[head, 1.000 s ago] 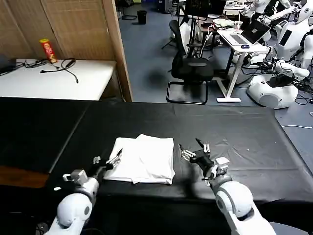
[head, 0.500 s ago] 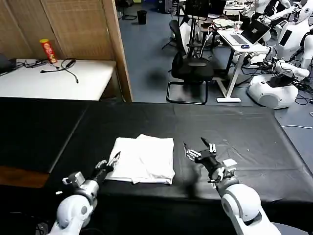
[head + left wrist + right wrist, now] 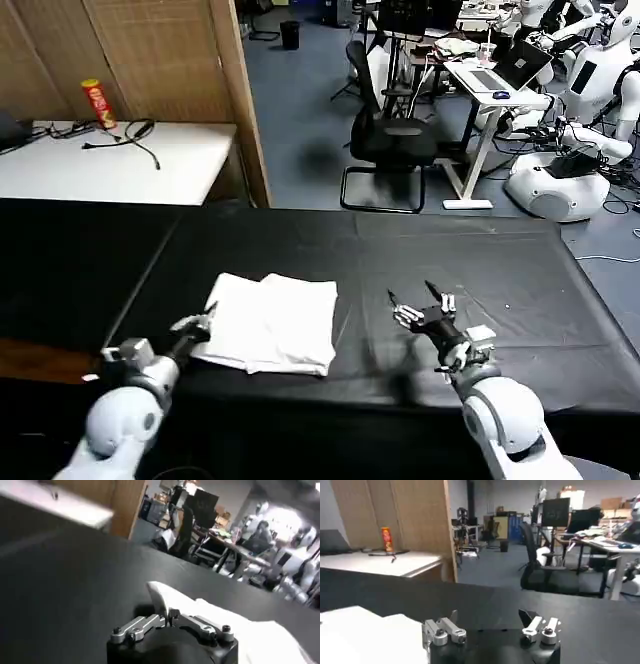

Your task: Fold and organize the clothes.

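Head view: left tool point(image 3: 197, 324) pinches folded T-shirt point(image 3: 272, 322)

A robot lab set up like an office is shown. White robots point(image 3: 590, 70) are parked on round bases at the far right of the room. A white desk point(image 3: 490, 85) with a laptop point(image 3: 515, 65) is seen beside them, and a black office chair point(image 3: 390, 140) is parked on the blue floor point(image 3: 300, 130). Wooden wall panels point(image 3: 130, 60) are placed behind a white table point(image 3: 110, 160) with cables point(image 3: 125, 135). A long black surface point(image 3: 480, 270) is spread in front.
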Robot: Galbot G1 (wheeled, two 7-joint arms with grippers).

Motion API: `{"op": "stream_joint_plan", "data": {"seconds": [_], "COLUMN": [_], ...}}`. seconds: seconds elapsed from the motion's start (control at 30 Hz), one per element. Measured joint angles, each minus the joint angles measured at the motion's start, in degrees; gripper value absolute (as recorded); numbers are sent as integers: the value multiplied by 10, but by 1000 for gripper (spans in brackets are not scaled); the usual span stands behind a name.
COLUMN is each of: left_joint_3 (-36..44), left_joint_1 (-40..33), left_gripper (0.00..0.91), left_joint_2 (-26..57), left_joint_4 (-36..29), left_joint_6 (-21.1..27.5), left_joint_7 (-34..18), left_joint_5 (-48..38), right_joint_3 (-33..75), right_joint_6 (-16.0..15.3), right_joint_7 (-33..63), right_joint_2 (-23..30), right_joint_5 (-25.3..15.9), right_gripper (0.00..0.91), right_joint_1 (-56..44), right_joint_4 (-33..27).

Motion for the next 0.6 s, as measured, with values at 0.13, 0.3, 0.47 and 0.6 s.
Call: {"op": "stream_joint_plan", "data": {"seconds": [0.13, 0.3, 0.47, 0.6], "left_joint_3": [-45, -108, -138, -112], "left_joint_1": [10, 27, 38, 37], "left_gripper": [0, 0, 0, 0], "left_joint_2": [75, 177, 216, 196], "left_joint_4": [5, 12, -16, -63], "left_joint_6": [-4, -23, -20, -7], "left_joint_7": [-1, -1, -24, -48], "left_joint_5": [-31, -14, 49, 87], "right_joint_3": [2, -2, -8, -7], "right_joint_6": [0, 0, 2, 3], "right_joint_7": [-1, -1, -2, -2], "right_joint_2": [2, 6, 15, 17], "right_joint_5": [0, 0, -5, -10], "right_gripper": [878, 878, 878, 878], "right_joint_1": [0, 3, 0, -7], "right_joint_4": [-3, -5, -5, -1]}}
